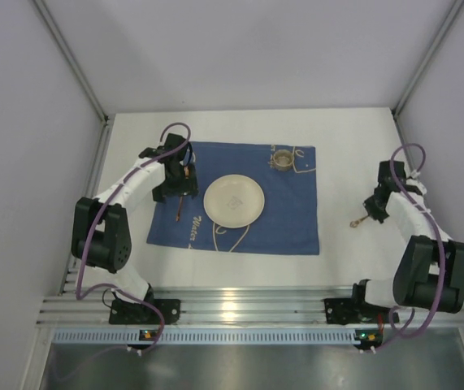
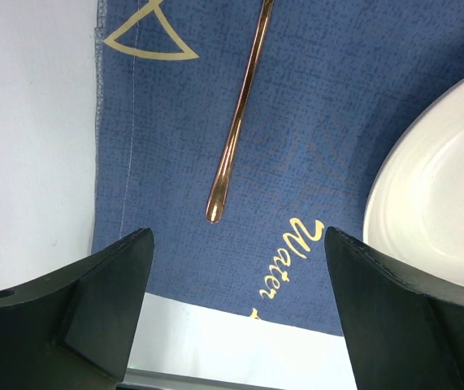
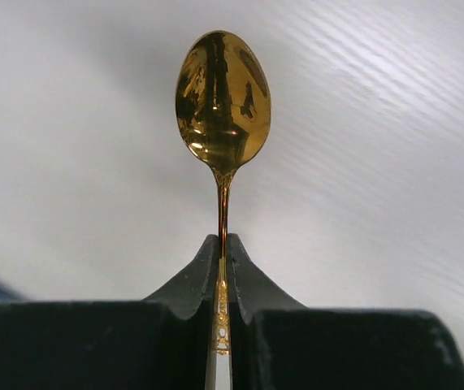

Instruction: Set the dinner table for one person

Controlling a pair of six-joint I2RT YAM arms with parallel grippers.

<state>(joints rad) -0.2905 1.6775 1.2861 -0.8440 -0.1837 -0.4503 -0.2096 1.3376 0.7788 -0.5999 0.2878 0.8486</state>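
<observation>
— Holding anything, the right gripper [image 3: 222, 248]?

— Yes. Its two black fingers are pressed together on the thin stem of a shiny gold metal spoon [image 3: 222, 101], and the oval bowl sticks out ahead of the tips. Seen from above, the spoon hangs over a bare part of the dinner table [image 1: 337, 162], the large plain white rectangular tabletop, to the right of the mat. Whether it touches the surface cannot be told.

— And the left gripper [image 2: 237, 240]?

— Spread wide, with nothing between the fingers. It hovers over the left part of a blue cloth placemat [image 2: 321, 97] with pale line drawings and lettering. Ahead of it a slim copper-coloured metal utensil handle [image 2: 236, 122] lies flat on the cloth, its other end out of the wrist view.

— Where does the table sit against the rest?

— Under everything, with the placemat near its middle. A round white ceramic plate [image 1: 234, 201] rests centred on the mat, just right of the handle. What looks like a small round brownish cup [image 1: 281, 159] stands towards the mat's far right corner, apart from the plate.
</observation>
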